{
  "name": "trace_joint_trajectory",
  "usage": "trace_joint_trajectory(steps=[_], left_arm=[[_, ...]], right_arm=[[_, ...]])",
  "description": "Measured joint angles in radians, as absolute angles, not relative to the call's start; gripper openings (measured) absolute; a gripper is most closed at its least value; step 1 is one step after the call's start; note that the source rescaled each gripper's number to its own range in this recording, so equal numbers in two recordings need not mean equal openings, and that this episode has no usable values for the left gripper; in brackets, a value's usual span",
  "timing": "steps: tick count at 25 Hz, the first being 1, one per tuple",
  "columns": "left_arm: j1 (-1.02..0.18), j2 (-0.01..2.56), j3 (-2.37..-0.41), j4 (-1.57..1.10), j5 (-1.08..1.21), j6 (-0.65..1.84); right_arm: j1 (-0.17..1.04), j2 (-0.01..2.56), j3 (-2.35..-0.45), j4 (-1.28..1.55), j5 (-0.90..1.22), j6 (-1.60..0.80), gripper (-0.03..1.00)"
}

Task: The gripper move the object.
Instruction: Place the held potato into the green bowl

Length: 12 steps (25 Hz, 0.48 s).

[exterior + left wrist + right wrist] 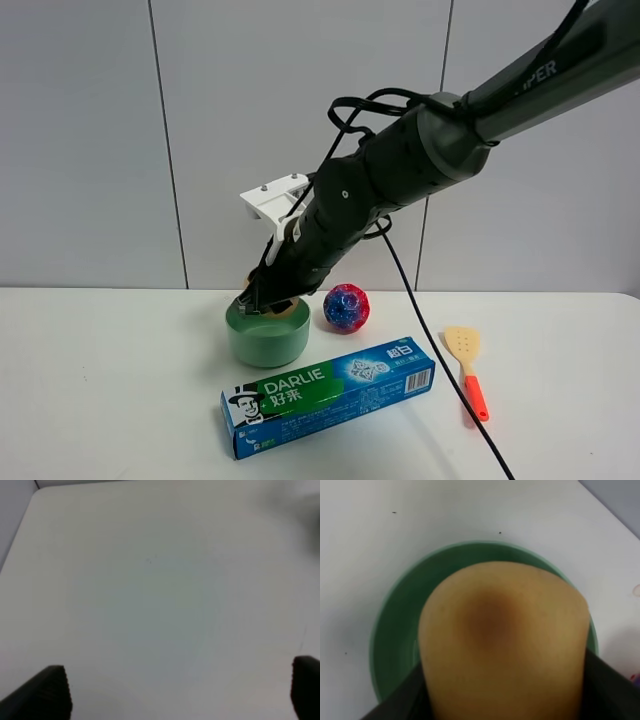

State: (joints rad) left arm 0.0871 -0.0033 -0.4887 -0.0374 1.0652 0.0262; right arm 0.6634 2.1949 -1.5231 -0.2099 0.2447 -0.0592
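My right gripper (262,297), on a thick black arm with a white bracket (272,200), reaches across to the green bowl (266,338) and is shut on the tan-peach fruit (502,640). The fruit, with a reddish-brown blush spot, hangs directly over the bowl's opening (395,630) in the right wrist view. In the high view only a tan sliver of the fruit (288,309) shows at the bowl's rim under the fingers. My left gripper (180,690) is open over bare white table, with nothing between its black fingertips (47,690).
A blue-and-red speckled ball (346,307) sits just right of the bowl. A green-and-blue Darlie toothpaste box (328,395) lies in front of the bowl. A tan spatula with a red handle (467,365) lies at the right. A black cable (440,360) trails across the table.
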Motion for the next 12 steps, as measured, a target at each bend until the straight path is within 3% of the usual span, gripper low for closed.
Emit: trace_joint_trajectory(steps=[6, 12], left_arm=[[0.087, -0.003, -0.489, -0.037, 1.065, 0.026], [0.087, -0.003, -0.489, -0.037, 1.065, 0.026]], right_arm=[[0.663, 2.215, -1.523, -0.222, 0.215, -0.063, 0.40], [0.663, 2.227, -1.523, -0.222, 0.211, -0.063, 0.48]])
